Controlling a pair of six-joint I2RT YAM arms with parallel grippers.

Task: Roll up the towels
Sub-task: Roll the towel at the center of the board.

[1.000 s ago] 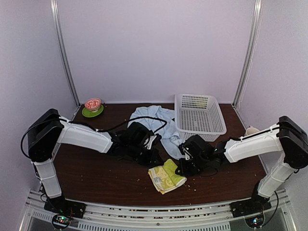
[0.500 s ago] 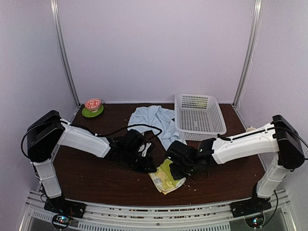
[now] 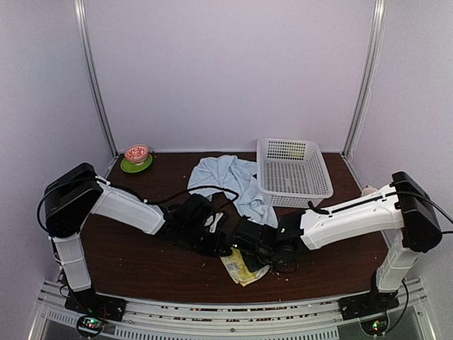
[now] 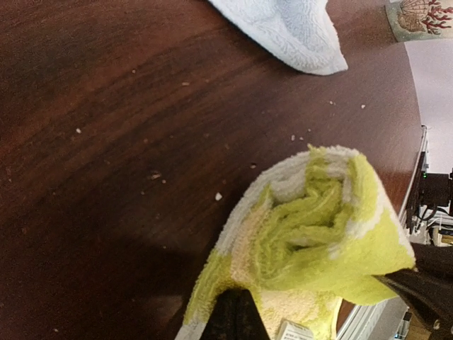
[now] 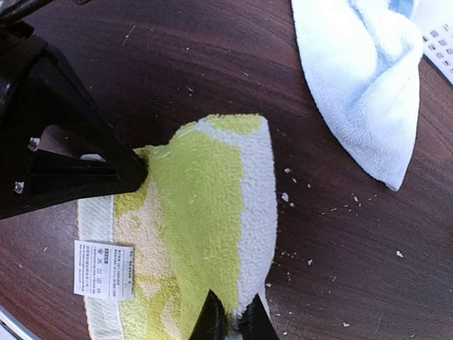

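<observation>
The yellow-green towel (image 3: 245, 269) lies partly folded over near the table's front middle. Both grippers meet at it. My left gripper (image 3: 225, 242) is shut on its left edge; in the left wrist view the towel (image 4: 318, 241) bunches into a loose roll above that gripper (image 4: 237, 317). My right gripper (image 3: 250, 251) is shut on the folded-over flap (image 5: 205, 219), pinched at the frame's bottom between its fingertips (image 5: 233, 320). The light-blue towel (image 3: 230, 177) lies crumpled behind, untouched; its corner also shows in both wrist views (image 4: 290, 28) (image 5: 361, 85).
A white plastic basket (image 3: 311, 193) stands at the back right, touching the blue towel. A red bowl on a green saucer (image 3: 136, 154) sits at the back left. A pale cup (image 3: 369, 192) is at the right edge. Crumbs dot the dark wooden table (image 3: 134, 248).
My right gripper moved left across the yellow-green towel, drawing its edge over, so the towel now looks narrower. My left gripper shifted slightly right and forward onto the towel.
</observation>
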